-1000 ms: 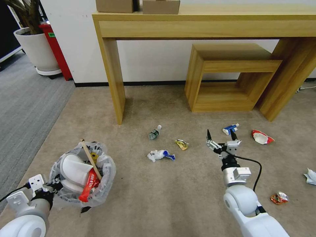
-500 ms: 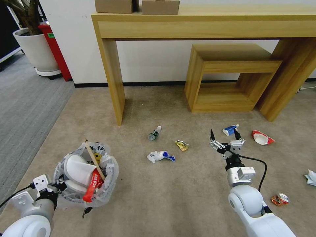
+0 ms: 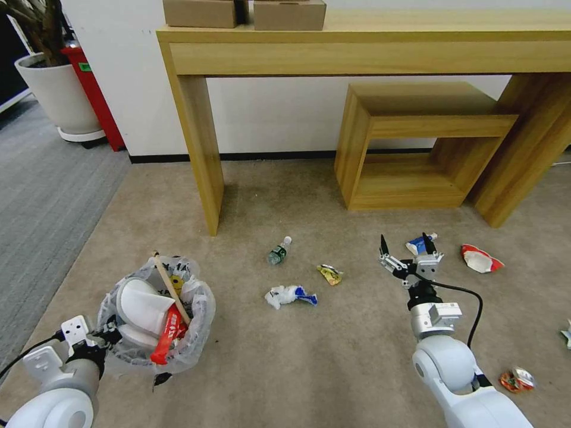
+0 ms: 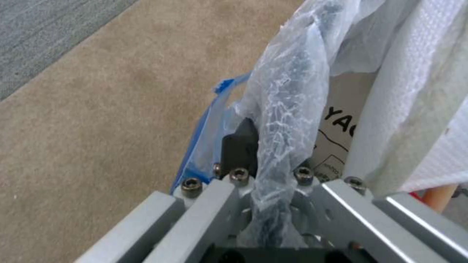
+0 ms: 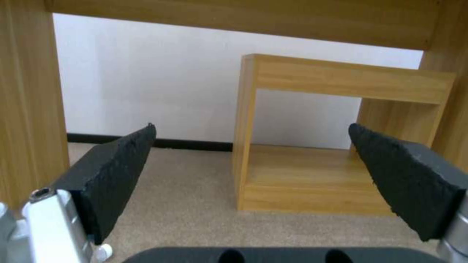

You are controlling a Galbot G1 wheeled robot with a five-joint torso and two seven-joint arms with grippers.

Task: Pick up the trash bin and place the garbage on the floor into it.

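- Low at the robot's left side, the left gripper [image 3: 102, 337] was clamped on the bag-covered rim of the trash bin [image 3: 196, 333]; in the left wrist view its fingers [image 4: 239, 146] pinched the crinkly plastic bag [image 4: 287, 91] over the rim.
- Inside the bin, just beyond that gripper, lay two white slippers [image 3: 140, 306], a wooden stick [image 3: 169, 288] leaning across them, and a red wrapper [image 3: 166, 339].
- Out in front of the robot, the right gripper [image 3: 407, 252] hung above the beige carpet [image 3: 297, 368] with its black fingers [image 5: 114, 175] spread wide apart and nothing between them.
- Just past the right gripper's tips lay a blue-white tube [image 3: 419, 244], and farther to its right a red-and-white wrapper [image 3: 479, 258].
- To that gripper's left lay a yellow wrapper [image 3: 330, 274], a white-and-blue crumpled wrapper [image 3: 289, 294] and a small plastic bottle [image 3: 278, 251].
- Beside the right arm, nearer the robot, lay a crushed can [image 3: 516, 379], and a white paper wad [image 3: 565, 336] lay at the far right.
- Beyond the right gripper stood a small wooden stool [image 5: 336, 135] under a long wooden table [image 3: 357, 47] against the white wall.
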